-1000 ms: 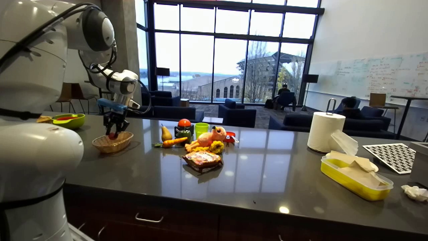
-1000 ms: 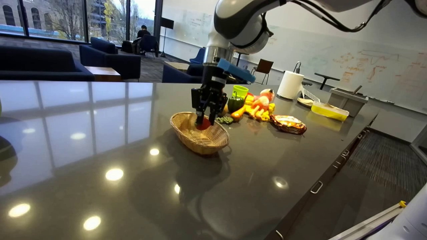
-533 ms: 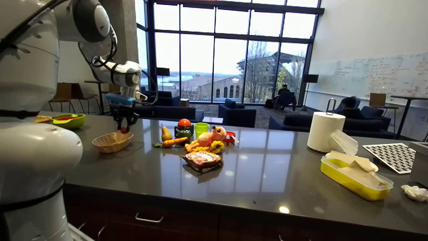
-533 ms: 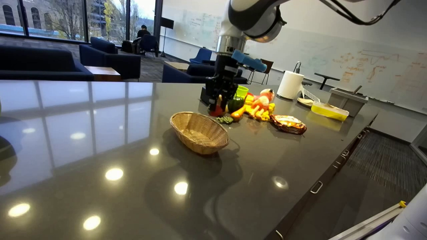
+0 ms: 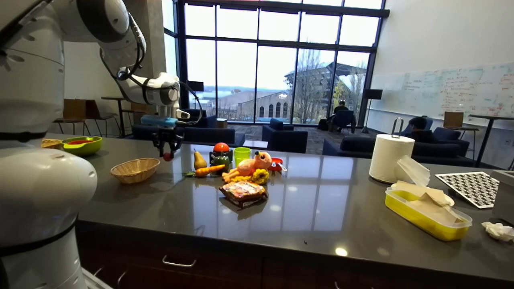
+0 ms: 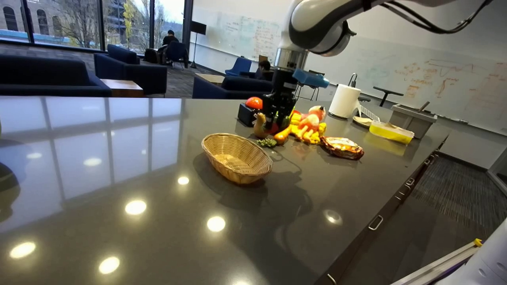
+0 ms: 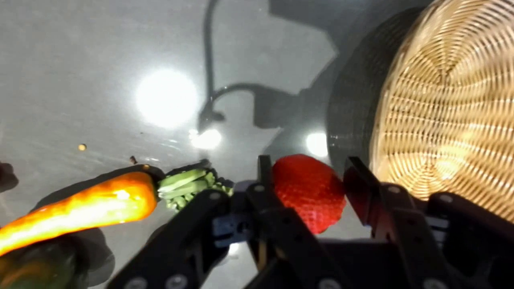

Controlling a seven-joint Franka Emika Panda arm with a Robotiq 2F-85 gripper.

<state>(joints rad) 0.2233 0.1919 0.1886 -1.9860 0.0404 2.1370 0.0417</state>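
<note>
Between the fingers [image 7: 266,176], pinched from both sides: one red berry [image 7: 309,192], dimpled, strawberry-like, nearly round, held clear of the bench [image 5: 160,208] by the look of both exterior views. Just beside, to the right in the wrist view: one wicker basket [image 7: 445,120], oval, long axis across the closing line of the fingers; alongside the berry, not beneath. To the left in the same view: one carrot [image 7: 84,206], leafy end nearest the fingers. Behind the carrot in an exterior view: one green pepper [image 5: 222,161]; next to these, one pear [image 5: 199,160]. Farther out, in both exterior views: one red ball [image 5: 221,147], set on a black box [image 6: 246,114]; one green cup [image 5: 242,154]; one plush bird [image 5: 247,165]; one packet [image 5: 243,192], shiny. Well apart along the bench: one paper roll [image 5: 391,158], standing; one yellow tub [image 5: 425,221], oblong. Past the basket, the opposite way, in an exterior view: one green bowl [image 5: 84,147].
</note>
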